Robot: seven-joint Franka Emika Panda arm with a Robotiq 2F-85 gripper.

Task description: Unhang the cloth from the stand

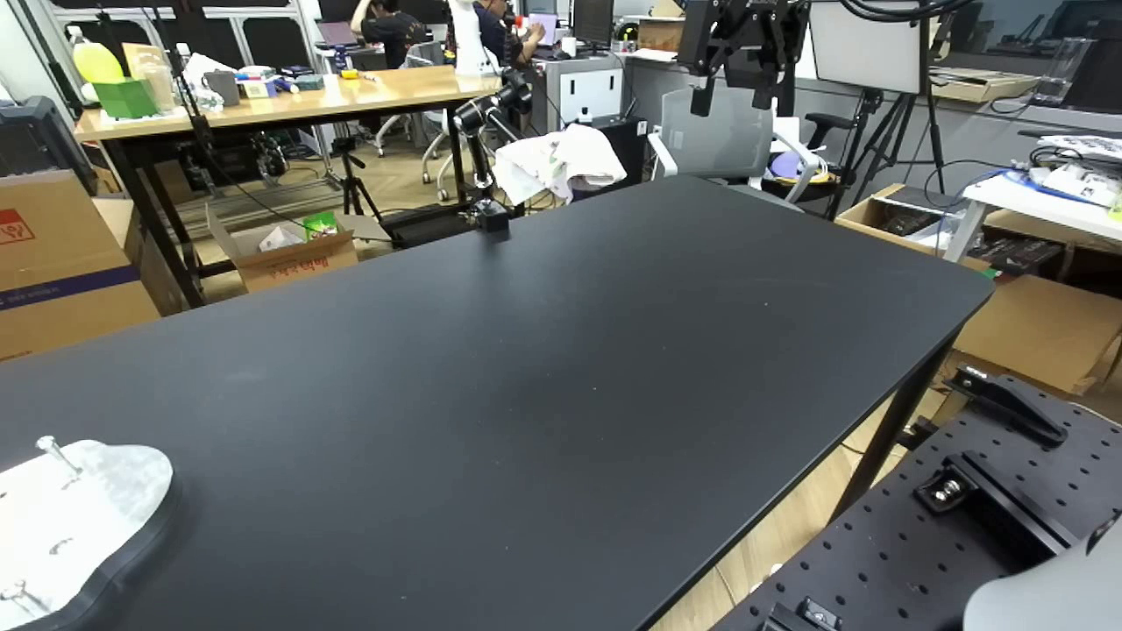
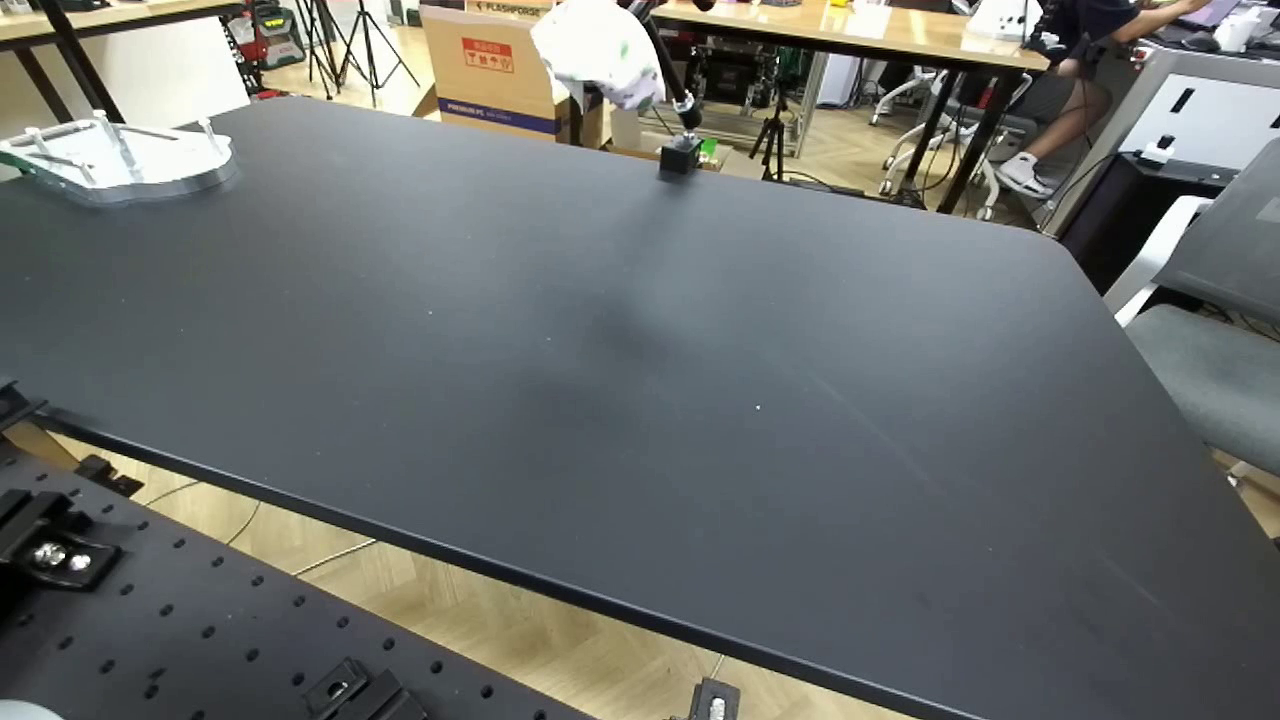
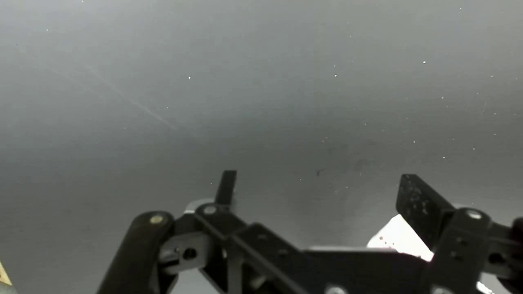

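— What is the room like?

— A busy workroom, with a black table (image 1: 561,377) filling the middle of both exterior views.

— Start close in, then.

— The gripper (image 3: 319,175) comes up from the bottom of the wrist view. Its fingers (image 3: 423,208) stand wide apart, with dark tabletop showing between them. A white patch (image 3: 400,239) shows at the lower right, partly behind a finger; I can't tell what it is.

— And around the table?

— A perforated plate (image 1: 912,552) at the lower right of an exterior view, just beside the table edge. At lower left there, a white wavy-edged piece (image 1: 110,491) lies on the tabletop, metal pegs rising from it.

— Where is the cloth (image 1: 561,162)?

— Hanging on the black jointed stand (image 1: 480,166), whose base sits at the table's far edge. It is high in the frame in both exterior views, and well apart from the gripper, which hangs tips-down at the upper right.

— Farther back?

— A grey chair (image 1: 701,140) right of top centre, a cluttered wooden desk (image 1: 412,86) at upper left, and seated people (image 1: 392,35) along the top.
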